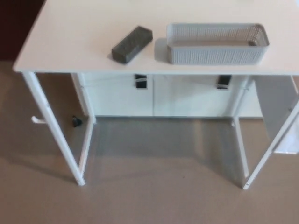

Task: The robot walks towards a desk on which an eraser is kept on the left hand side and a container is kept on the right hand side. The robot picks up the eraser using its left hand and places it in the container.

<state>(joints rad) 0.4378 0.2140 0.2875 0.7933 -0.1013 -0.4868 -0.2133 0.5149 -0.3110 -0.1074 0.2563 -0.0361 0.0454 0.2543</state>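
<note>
A dark grey block eraser [132, 44] lies at an angle on the white desk [70, 42], left of centre. To its right, a small gap away, stands a light grey mesh container [217, 43], long and low, and nothing shows inside it. Neither of my hands nor any part of my arms shows in the head view.
The desk stands on thin white legs [56, 135] over a brownish carpet floor [154, 186]. Behind it is a white cabinet [154, 95] with two dark handles. A small black object [76, 122] lies on the floor by the left leg. A dark wall is at upper left.
</note>
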